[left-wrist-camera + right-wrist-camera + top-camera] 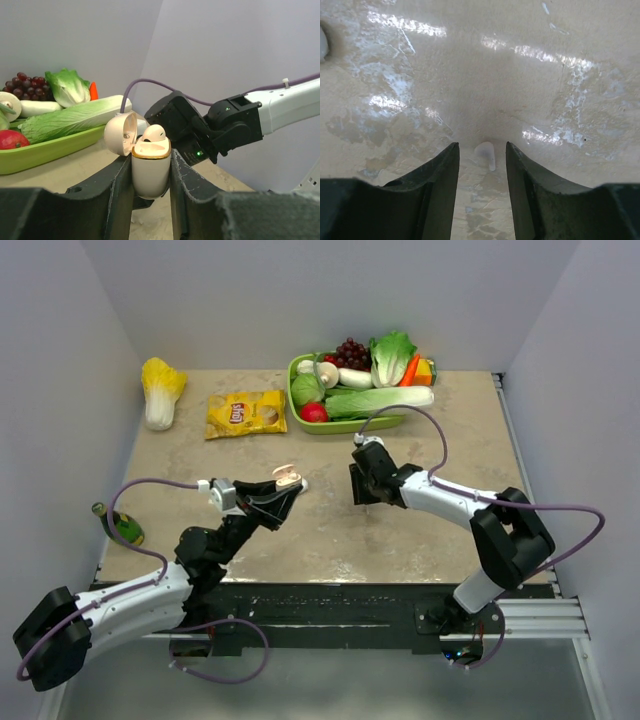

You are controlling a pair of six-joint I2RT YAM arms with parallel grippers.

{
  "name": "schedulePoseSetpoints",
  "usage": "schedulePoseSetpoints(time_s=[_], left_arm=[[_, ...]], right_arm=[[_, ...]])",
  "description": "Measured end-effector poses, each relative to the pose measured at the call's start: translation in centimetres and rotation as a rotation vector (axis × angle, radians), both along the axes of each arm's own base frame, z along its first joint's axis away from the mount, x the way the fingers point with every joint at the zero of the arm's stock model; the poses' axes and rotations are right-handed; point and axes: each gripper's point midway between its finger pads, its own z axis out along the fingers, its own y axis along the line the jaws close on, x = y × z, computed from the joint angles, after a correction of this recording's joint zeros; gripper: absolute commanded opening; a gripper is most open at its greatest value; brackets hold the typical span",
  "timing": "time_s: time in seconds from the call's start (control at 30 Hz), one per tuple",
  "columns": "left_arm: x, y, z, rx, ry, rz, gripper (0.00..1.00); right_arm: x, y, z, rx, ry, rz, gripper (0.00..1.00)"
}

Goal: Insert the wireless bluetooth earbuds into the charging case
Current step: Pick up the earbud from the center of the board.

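Note:
My left gripper is shut on the white charging case and holds it upright above the table. The case's lid is swung open to the left. One earbud sits in the case with its rounded top sticking up. From above, the case shows at the tip of the left gripper. My right gripper points down at the table to the right of the case. In the right wrist view a second earbud lies on the table between the open fingers of the right gripper, touching neither.
A green tray of vegetables and grapes stands at the back. A yellow chips bag and a napa cabbage lie at the back left. A green bottle lies at the left table edge. The right arm is to the right of the case.

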Motion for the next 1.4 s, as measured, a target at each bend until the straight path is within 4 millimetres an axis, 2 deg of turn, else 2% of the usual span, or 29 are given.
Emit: schedulePoseSetpoints(time_s=[0.1, 0.17, 0.43, 0.9, 1.3, 1.4], left_arm=[[0.0, -0.1, -0.1, 0.000, 0.004, -0.005, 0.00], [-0.1, -0.2, -0.1, 0.002, 0.004, -0.009, 0.00], [-0.1, -0.3, -0.2, 0.002, 0.008, -0.016, 0.00], [-0.3, -0.6, -0.4, 0.012, 0.008, -0.034, 0.00], [-0.3, -0.6, -0.6, 0.018, 0.011, -0.036, 0.00], [-0.3, -0.6, -0.6, 0.018, 0.012, -0.036, 0.00]], right_arm=[[0.9, 0.6, 0.8, -0.024, 0.002, 0.034, 0.46], [1.1, 0.7, 0.5, -0.049, 0.019, 0.057, 0.46], [-0.8, -0.8, -1.6, -0.143, 0.127, 0.096, 0.49], [-0.8, -0.8, -3.0, -0.176, 0.166, 0.114, 0.49], [-0.7, -0.6, -3.0, -0.174, 0.168, 0.127, 0.38], [-0.8, -0.5, -3.0, -0.170, 0.170, 0.132, 0.27]])
